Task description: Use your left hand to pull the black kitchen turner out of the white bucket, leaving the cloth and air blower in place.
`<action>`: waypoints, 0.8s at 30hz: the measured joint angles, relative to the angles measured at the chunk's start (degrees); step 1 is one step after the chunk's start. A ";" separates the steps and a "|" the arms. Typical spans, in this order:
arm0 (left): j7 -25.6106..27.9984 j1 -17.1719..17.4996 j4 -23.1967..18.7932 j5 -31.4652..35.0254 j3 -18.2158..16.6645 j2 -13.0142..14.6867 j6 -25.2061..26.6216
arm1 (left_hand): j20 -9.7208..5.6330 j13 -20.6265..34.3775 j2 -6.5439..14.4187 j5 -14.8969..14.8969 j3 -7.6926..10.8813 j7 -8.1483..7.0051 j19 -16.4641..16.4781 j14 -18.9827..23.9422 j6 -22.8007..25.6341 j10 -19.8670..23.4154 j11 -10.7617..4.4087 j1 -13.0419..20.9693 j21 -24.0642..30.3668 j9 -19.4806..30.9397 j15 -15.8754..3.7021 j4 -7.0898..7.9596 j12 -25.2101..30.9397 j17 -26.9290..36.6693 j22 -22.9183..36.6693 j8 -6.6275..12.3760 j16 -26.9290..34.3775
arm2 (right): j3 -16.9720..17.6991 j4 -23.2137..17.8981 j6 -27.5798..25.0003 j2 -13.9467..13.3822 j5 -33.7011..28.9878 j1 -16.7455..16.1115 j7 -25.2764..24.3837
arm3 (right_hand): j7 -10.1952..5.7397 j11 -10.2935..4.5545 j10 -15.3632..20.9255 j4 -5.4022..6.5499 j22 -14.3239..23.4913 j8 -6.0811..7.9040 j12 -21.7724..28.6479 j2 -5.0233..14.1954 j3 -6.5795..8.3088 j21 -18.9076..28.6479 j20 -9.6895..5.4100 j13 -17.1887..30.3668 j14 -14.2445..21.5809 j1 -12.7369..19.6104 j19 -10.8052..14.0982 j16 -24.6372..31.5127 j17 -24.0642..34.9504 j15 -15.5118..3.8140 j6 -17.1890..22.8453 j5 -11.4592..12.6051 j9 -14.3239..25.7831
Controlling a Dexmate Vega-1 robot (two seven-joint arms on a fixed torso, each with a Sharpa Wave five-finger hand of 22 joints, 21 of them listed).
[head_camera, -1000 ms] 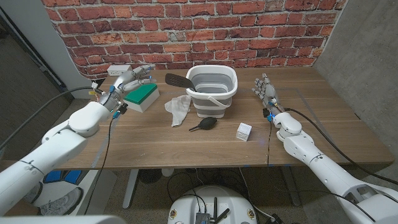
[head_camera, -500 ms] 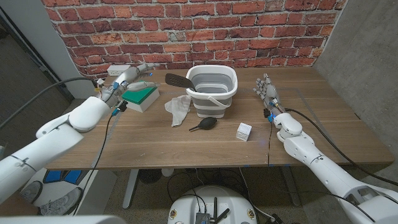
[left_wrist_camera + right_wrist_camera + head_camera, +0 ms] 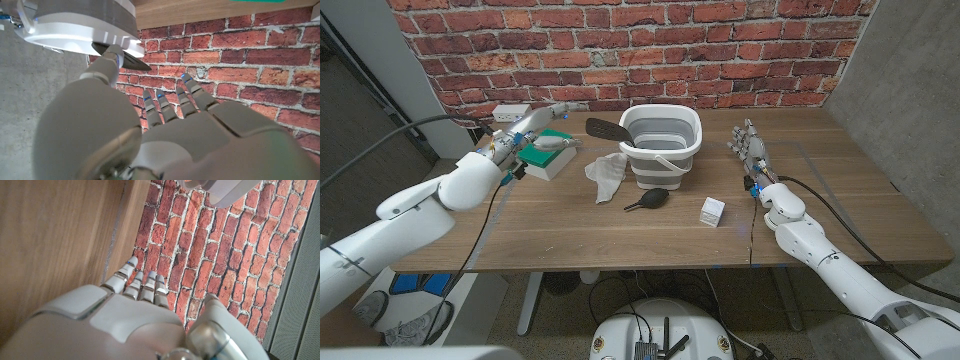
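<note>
Head view: left hand (image 3: pixel 525 128) raised over green-white box (image 3: pixel 546 155) at table's (image 3: pixel 620 235) left rear, fingers stretched toward bucket, holding nothing. Black kitchen turner (image 3: pixel 607 130) leans on white bucket (image 3: pixel 662 145) rim, blade sticking out toward left hand, close to it. Cloth (image 3: pixel 606 174) and air blower (image 3: pixel 647 199) on table just in front of bucket. Small white box (image 3: pixel 712 210) nearby. Right hand (image 3: pixel 750 150) right of bucket, fingers straight, empty.

Left wrist view: left hand (image 3: pixel 165 125) fingers extended, apart; bucket (image 3: pixel 80 25) and turner blade (image 3: pixel 127 59) beyond fingertips, brick wall (image 3: pixel 250 65) behind.

Right wrist view: right hand (image 3: pixel 135 310) fingers straight, close together, nothing held; bucket (image 3: pixel 227 190) edge beyond.

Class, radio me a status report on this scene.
Both hands, left and right, empty. Turner leaning in bucket. Cloth and blower lie beside it.
</note>
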 measured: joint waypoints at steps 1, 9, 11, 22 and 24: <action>0.05 0.03 -0.17 0.29 0.02 0.05 0.13 | -0.28 0.00 0.20 0.00 0.00 0.00 -0.29 -0.12 0.00 0.00 0.00 0.18 0.00 0.00 -0.07 0.00 0.00 0.00 0.00 0.00 0.00 | 0.00 0.00 0.01 0.00 0.00 0.00 0.00 | 0.00 0.00 0.00 0.00 0.00 0.00 0.00 0.00 0.00 0.00 0.00 -0.18 0.02 0.00 0.00 0.00 0.00 -0.02 0.00 0.00 0.00; 0.38 0.32 -3.23 9.04 1.17 0.99 4.28 | -0.13 0.29 0.64 0.00 -1.35 0.00 -3.03 -1.94 0.00 -0.52 -0.08 1.75 -0.28 0.27 0.11 0.39 0.00 0.00 0.00 0.00 0.00 | 0.19 -0.17 0.04 -0.19 0.38 -0.24 0.07 | 0.00 0.00 0.00 0.12 0.00 0.00 0.00 0.00 0.12 0.00 0.00 -0.26 0.30 0.00 0.00 0.07 -0.27 -0.30 0.00 0.03 0.00; 0.26 0.30 -3.71 10.52 1.49 1.17 5.07 | -0.09 0.29 0.43 0.00 -2.19 -0.08 -4.47 -2.66 -0.53 -1.01 0.26 2.06 -0.47 0.27 0.19 0.41 -0.15 0.00 0.00 0.00 0.00 | 0.24 -0.26 -0.09 -0.30 0.45 -0.26 0.12 | 0.00 0.00 0.00 0.26 0.00 0.00 0.00 0.00 0.26 0.00 0.19 -0.26 0.30 0.00 0.19 0.07 -0.35 -0.30 0.00 0.21 0.00; -1.22 -2.15 -6.52 21.98 5.99 2.45 9.80 | 0.11 0.28 0.66 0.00 -5.72 -0.18 -14.84 -6.14 -1.04 -2.64 0.34 3.64 -0.70 0.27 0.42 0.79 -0.21 0.28 -0.01 0.03 0.03 | 0.48 -0.26 -0.40 -0.60 0.83 -0.30 0.45 | 0.00 0.32 0.31 0.26 0.00 0.00 0.00 0.00 0.26 0.00 0.00 -0.53 0.30 0.00 0.61 0.07 -0.80 -0.30 0.00 0.21 0.00; -1.32 -2.79 -6.80 23.45 6.96 2.61 10.22 | 0.11 0.28 0.66 0.00 -6.09 0.08 -14.83 -5.64 -1.29 -1.91 0.08 3.64 -0.66 0.27 0.41 0.86 0.02 0.28 -0.01 0.34 0.33 | 0.51 -0.10 -0.41 -0.60 0.91 -0.31 0.50 | 0.00 0.32 0.31 0.26 0.00 0.00 0.00 0.00 0.26 0.00 0.00 -0.53 0.30 0.00 0.61 0.07 -0.80 -0.30 0.00 0.21 0.00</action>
